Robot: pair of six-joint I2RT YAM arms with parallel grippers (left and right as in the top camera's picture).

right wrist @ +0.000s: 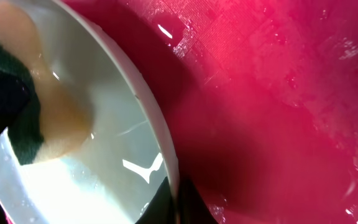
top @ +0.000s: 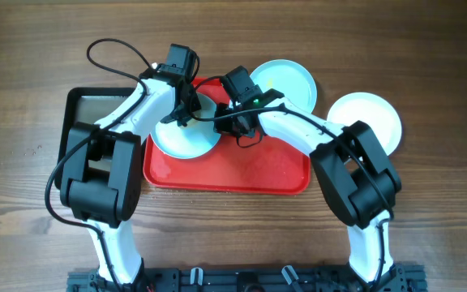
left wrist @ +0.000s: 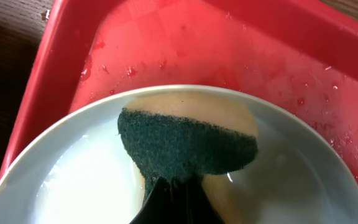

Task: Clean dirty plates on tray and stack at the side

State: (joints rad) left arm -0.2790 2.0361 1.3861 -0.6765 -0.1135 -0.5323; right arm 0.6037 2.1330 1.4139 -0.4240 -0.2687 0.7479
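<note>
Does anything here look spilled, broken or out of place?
Only some wetness: water drops lie scattered on the red tray beside the plate, which holds milky water under the sponge. Nothing looks broken.

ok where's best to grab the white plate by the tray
On the white plate, probably pinch the right rim from above: it lies flat, so only the lip gives a hold, and the right arm and neighbouring blue plate crowd its left.
</note>
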